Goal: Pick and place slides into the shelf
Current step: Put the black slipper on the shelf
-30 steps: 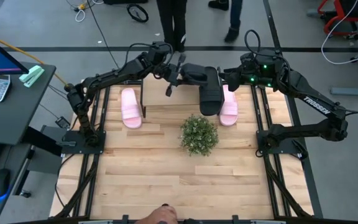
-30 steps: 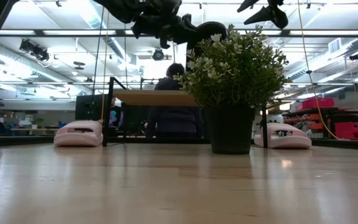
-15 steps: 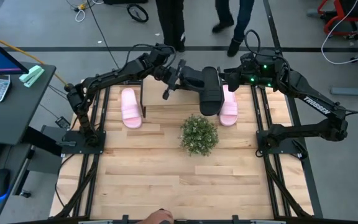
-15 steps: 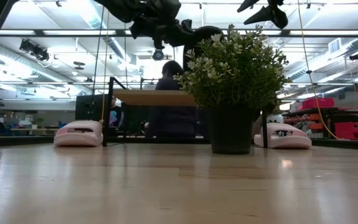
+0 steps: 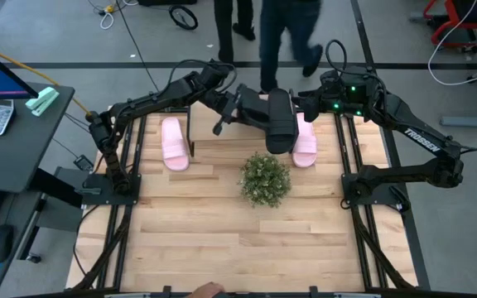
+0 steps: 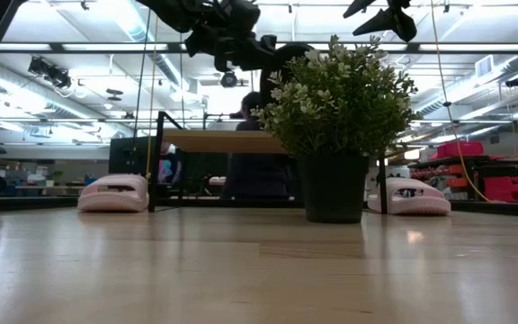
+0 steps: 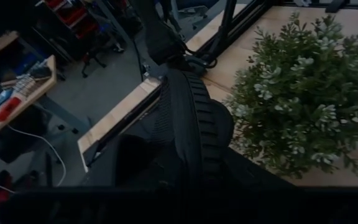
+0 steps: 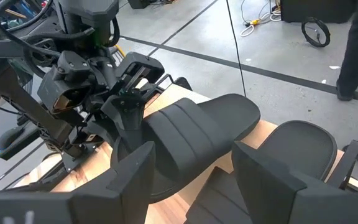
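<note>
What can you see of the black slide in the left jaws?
Matte black slide with a broad strap over a smooth footbed. The left gripper has its jaws shut on one end, holding it steeply tilted in the air above the shelf. It hangs beside the second black slide, near the potted plant.

potted plant (image 5: 265,180) mid-table (just before the shelf (image 6: 223,141)), bare tabletop (image 5: 222,240) nearer
</note>
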